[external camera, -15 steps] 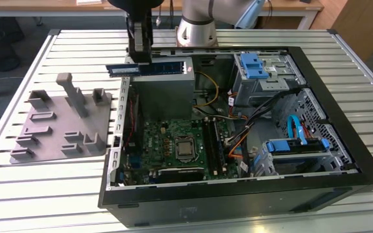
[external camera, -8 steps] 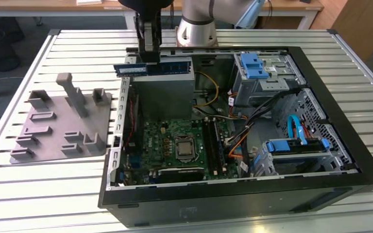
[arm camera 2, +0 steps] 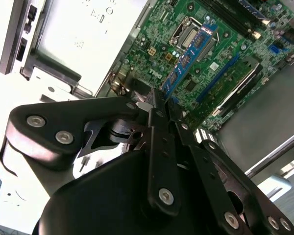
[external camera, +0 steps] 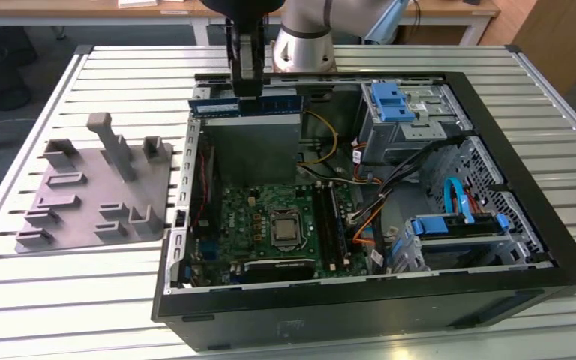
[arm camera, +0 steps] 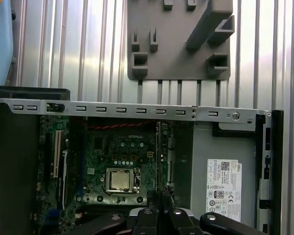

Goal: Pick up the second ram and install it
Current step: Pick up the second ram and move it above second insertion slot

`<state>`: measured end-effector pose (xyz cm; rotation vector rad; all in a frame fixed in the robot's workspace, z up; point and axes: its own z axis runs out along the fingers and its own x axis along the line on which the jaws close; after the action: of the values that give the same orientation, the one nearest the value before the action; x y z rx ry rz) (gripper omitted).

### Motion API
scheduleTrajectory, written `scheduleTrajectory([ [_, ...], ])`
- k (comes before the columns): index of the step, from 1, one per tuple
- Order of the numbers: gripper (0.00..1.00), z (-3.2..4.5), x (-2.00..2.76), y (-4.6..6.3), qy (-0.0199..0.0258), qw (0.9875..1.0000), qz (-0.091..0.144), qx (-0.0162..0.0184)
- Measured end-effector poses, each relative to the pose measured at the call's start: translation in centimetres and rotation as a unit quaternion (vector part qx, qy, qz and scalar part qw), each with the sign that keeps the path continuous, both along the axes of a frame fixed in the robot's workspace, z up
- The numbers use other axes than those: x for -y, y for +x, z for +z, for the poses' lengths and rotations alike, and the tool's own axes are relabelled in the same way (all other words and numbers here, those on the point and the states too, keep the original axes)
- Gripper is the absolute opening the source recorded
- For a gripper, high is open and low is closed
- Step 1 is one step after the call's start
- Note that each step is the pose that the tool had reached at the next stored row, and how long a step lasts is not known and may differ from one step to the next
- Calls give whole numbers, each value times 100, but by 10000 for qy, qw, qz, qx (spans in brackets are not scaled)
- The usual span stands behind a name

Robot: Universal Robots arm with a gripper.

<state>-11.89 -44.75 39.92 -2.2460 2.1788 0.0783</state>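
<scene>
— Exterior view first: where do we have the second ram [external camera: 273, 103]?

— In our gripper [external camera: 246, 90], jaws closed narrow on its upper edge near mid-length. The strip hangs on edge above the far end of the open case [external camera: 368, 304], over the grey metal box [external camera: 253, 146]. Its long axis runs from the exterior view's left to its right.

— And the memory slots [external camera: 330, 221]?

— Lower down, nearer the camera and toward the exterior view's right of our gripper, just beside the processor socket [external camera: 286, 229]. They run far-to-near, so we judge the strip lies crosswise to them — that is the relation the install turns on.

— Second wrist view?

— We look past our gripper [arm camera 2: 159, 105] at the blue strip [arm camera 2: 191, 56], its row of black chips reaching out over the motherboard [arm camera 2: 237, 36], well apart from it.

— First wrist view?

— The socket [arm camera: 120, 180] lies beyond our gripper [arm camera: 159, 208]; past the case wall, the grey fixture [arm camera: 179, 58] rests on the table [arm camera: 78, 49].

— The tally?

— One arm, one gripper, one strip in hand, one socket, one fixture, and two bright blue drive latches [external camera: 393, 101] [external camera: 455, 225]. The slots we cannot count cleanly.
</scene>
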Motion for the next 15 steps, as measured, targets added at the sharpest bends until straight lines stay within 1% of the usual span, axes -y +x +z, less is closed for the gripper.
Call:
scheduleTrajectory([
  [10,14,-7,0,172,0,10000,0,0],
  [15,14,-74,0,272,0,10000,0,-8],
])
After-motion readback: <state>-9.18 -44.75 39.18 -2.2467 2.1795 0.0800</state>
